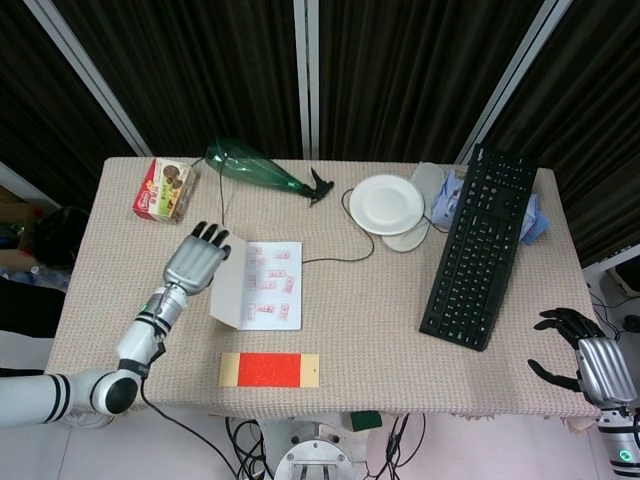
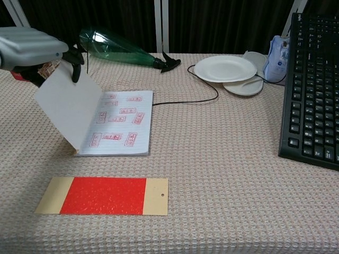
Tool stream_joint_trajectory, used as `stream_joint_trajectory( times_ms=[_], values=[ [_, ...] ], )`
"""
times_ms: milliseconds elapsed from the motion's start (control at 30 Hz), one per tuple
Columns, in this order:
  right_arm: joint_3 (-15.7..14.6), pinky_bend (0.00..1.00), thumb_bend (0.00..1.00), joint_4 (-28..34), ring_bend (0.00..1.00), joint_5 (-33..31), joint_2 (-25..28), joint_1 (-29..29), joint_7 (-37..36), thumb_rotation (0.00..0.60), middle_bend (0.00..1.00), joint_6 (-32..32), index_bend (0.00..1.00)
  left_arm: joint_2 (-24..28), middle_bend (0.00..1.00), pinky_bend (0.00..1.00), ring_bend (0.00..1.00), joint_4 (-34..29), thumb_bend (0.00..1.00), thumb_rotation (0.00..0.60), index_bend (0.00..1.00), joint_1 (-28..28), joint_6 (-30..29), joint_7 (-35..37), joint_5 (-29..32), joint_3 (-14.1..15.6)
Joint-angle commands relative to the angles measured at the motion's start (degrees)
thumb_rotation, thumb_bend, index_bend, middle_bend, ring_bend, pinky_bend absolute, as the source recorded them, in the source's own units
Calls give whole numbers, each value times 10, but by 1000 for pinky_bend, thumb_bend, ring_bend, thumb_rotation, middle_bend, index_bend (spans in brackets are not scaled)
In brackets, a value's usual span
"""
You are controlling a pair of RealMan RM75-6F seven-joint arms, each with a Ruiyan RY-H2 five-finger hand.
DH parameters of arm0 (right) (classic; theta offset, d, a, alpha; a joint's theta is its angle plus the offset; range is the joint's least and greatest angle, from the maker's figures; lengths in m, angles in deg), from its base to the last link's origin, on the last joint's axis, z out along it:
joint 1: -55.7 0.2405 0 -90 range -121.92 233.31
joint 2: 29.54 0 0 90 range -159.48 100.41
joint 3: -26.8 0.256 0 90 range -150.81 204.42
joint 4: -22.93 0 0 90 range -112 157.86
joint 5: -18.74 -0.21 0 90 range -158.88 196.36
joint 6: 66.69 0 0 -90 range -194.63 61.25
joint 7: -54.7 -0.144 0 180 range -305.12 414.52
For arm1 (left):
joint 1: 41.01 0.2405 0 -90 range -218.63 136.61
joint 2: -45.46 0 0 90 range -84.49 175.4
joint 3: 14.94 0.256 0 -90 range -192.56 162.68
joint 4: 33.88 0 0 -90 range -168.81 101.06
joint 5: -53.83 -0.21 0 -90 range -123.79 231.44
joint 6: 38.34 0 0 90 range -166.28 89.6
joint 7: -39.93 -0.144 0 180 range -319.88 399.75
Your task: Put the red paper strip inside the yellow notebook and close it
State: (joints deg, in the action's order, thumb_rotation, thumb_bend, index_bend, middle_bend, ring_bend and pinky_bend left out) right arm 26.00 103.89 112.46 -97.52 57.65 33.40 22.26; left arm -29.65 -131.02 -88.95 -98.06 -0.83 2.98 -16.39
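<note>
Left hand (image 1: 196, 268) holds notebook (image 1: 265, 298) cover raised | right hand (image 1: 582, 362) spread, empty

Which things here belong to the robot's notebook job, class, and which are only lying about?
Job: yellow notebook, cover held up by left hand; red paper strip.

Lying about: keyboard, white plate, green bottle, snack box, black cable.

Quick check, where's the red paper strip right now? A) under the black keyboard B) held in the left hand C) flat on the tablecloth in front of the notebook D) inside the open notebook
C: the red paper strip with tan ends lies flat on the tablecloth, apart from the open notebook, whose cover the left hand holds up.
</note>
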Motion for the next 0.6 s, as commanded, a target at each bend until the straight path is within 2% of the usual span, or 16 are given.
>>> stream_joint_trajectory(
  times_ms=[33,267,400,467,600],
  values=[
    [1,270,124,5,192,2,2,3,4,600,255,-2,413,23,98,106,58,-14,582,600,247,21,-16,17,-6,10],
    [2,269,124,13,192,5,4,10,10,600,255,-7,413,47,48,102,40,-22,490,600,137,55,-33,50,-5,15],
    [1,269,125,14,192,6,3,14,12,600,255,-12,413,35,22,100,30,-9,340,599,99,67,-33,77,-22,12],
    [1,269,124,15,192,7,4,14,13,600,255,-12,413,27,14,100,23,5,302,587,87,68,-35,66,-23,13],
    [1,269,125,18,192,7,8,13,13,600,255,-7,413,28,9,100,22,8,293,575,80,70,-46,28,13,9]
  ],
)
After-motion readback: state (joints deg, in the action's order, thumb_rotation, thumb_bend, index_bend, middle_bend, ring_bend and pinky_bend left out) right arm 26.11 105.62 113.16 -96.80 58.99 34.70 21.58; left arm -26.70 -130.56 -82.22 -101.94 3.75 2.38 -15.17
